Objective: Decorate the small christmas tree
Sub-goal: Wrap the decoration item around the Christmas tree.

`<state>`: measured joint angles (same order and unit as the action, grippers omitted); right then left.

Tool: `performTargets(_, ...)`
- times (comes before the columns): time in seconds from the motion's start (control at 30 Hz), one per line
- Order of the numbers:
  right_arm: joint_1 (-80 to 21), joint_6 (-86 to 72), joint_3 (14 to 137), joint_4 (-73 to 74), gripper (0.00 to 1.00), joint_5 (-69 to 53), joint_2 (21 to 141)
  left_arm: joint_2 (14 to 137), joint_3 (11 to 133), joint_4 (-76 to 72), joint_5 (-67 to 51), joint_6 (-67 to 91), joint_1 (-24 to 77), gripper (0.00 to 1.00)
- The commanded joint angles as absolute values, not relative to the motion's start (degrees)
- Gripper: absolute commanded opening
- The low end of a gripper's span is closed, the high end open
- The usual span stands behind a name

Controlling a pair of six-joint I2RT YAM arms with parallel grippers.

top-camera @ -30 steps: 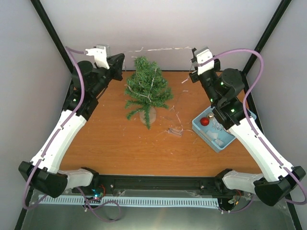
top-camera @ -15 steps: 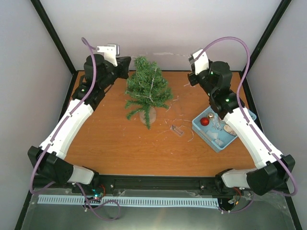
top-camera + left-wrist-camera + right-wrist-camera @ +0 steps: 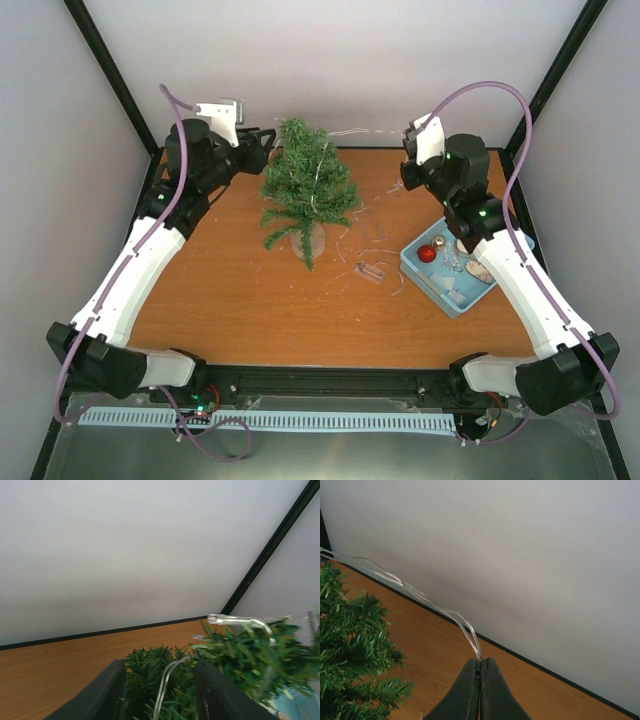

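Observation:
The small christmas tree (image 3: 305, 190) stands at the back middle of the table, dark green on a pale base. A thin clear light-wire (image 3: 360, 131) runs from its top to my right gripper (image 3: 408, 168). In the right wrist view the right gripper (image 3: 480, 663) is shut on this wire (image 3: 420, 594), held above the table right of the tree (image 3: 350, 645). My left gripper (image 3: 262, 146) is at the tree's upper left. In the left wrist view it (image 3: 160, 677) is open around the branches (image 3: 235, 655), and a strand of wire (image 3: 167, 677) runs loose between the jaws.
A blue tray (image 3: 483, 291) at the right holds a red ball (image 3: 427, 253), a gold ball (image 3: 438, 241) and pale ornaments. A small clear box (image 3: 368, 272) on loose wire lies on the table between tree and tray. The back wall is close behind.
The wire was stretched between both grippers behind the tree. The left gripper has come in to the treetop and now stands open. The right gripper shifted slightly toward the front, still holding the wire.

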<state>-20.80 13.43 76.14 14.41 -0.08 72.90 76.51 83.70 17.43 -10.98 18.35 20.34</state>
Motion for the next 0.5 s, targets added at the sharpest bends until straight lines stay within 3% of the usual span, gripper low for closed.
performTargets(0.0,-20.24,12.04,74.29,14.48,0.03,-0.09,71.19,73.26,82.32,17.64,-11.74,19.08,19.78,0.41)
performTargets(0.47,-18.70,11.75,80.70,10.03,0.03,-4.51,77.59,67.55,73.34,15.57,-15.14,12.69,19.78,0.34)
